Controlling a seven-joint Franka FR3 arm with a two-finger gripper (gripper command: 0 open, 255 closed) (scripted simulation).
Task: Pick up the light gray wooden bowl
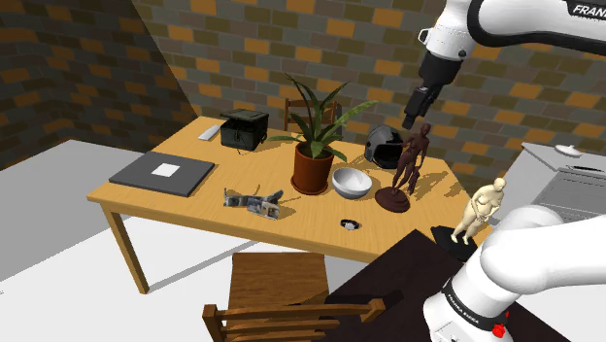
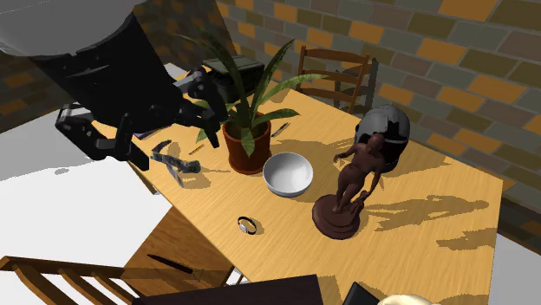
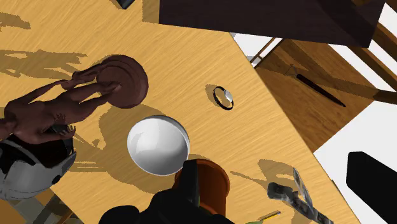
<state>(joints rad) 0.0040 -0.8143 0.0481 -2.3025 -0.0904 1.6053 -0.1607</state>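
Your robot is a single arm (image 1: pixel 529 21) built of smooth, rounded white shells, thick and tube-like, with dark bands where the sections meet. White capital lettering (image 1: pixel 586 10) beginning "FRAN" runs along the upper section. At the wrist the white casing narrows and gives way to an all-black hand (image 1: pixel 420 105), matte and blocky; the second exterior view shows it large and angular. On the lower section a dark ring (image 1: pixel 464 294) carries tiny pale print, and a small red mark (image 1: pixel 501 330) sits just below it.
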